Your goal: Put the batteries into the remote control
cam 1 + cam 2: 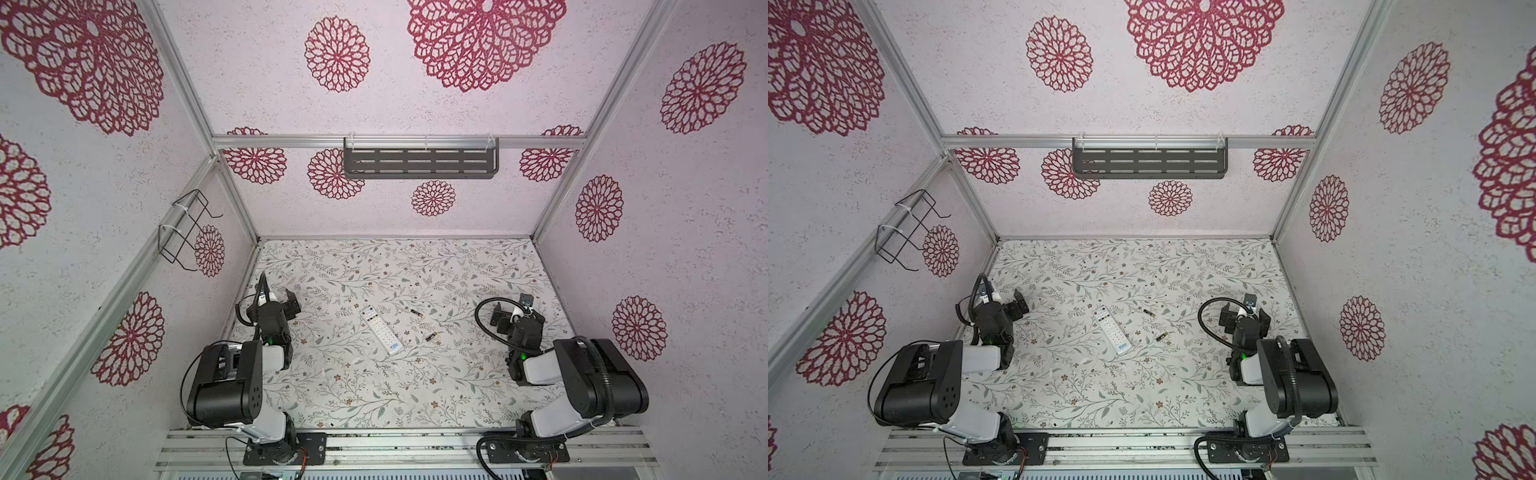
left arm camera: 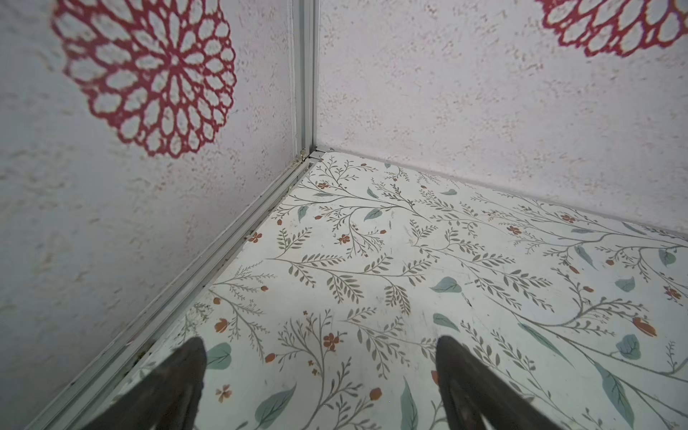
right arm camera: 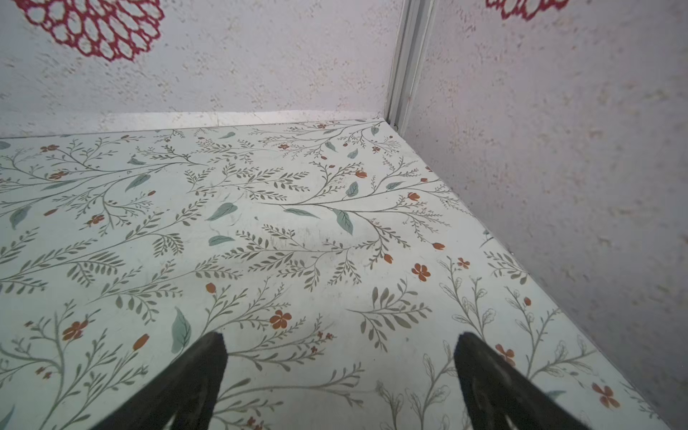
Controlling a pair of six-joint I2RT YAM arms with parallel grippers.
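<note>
**Remote control (image 1: pixel 1112 330) and two batteries (image 1: pixel 1148 313) (image 1: pixel 1161 336) are lying loose on a floral counter (image 1: pixel 1142 395).**
The white remote is resting diagonally, with both batteries sitting near its right side, apart from each other. The left gripper (image 1: pixel 1018 306) and right gripper (image 1: pixel 1244 312) are standing off at opposite sides, jaws spread.

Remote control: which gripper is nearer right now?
Left. In both top views the left gripper sits open just left of the remote control. The right gripper, also open, is farther off to its right, beyond the batteries.
</note>
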